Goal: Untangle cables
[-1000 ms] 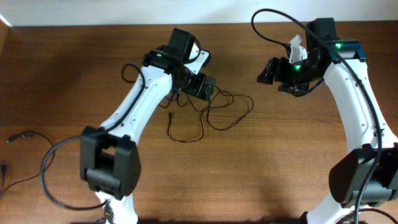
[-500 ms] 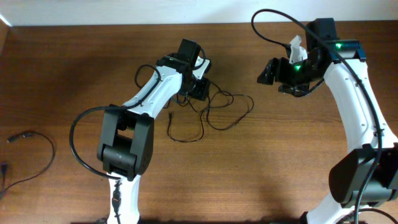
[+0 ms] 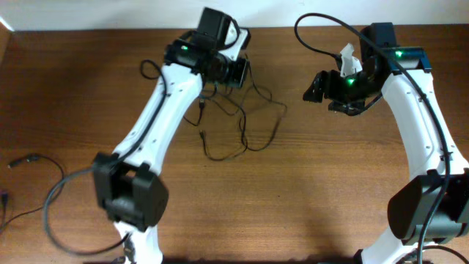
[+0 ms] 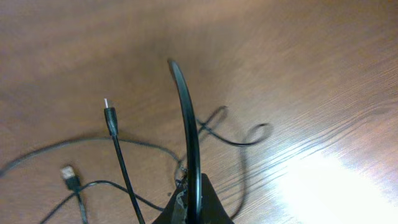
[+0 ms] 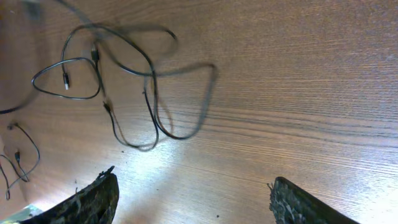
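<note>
The cables (image 3: 245, 130) are thin black cords tangled on the brown table between my arms. My left gripper (image 3: 240, 75) hangs over the far end of the tangle, shut on one cord. In the left wrist view that cord (image 4: 186, 124) arcs up out of my closed left gripper (image 4: 189, 202). A barrel plug (image 4: 110, 116) and a USB-type plug (image 4: 69, 177) lie on the wood below. My right gripper (image 3: 312, 88) hovers to the right of the tangle, open and empty. In the right wrist view the cables (image 5: 149, 81) lie well beyond the right gripper (image 5: 193, 205).
Another thin black cord (image 3: 29, 160) lies at the table's left edge, apart from the tangle. The table's far edge meets a white wall just behind both grippers. Thick black arm cables loop off each arm.
My left gripper has shut on a cord and pulled back toward the far edge, drawing the tangle's upper loops with it. The right arm has stayed still.
</note>
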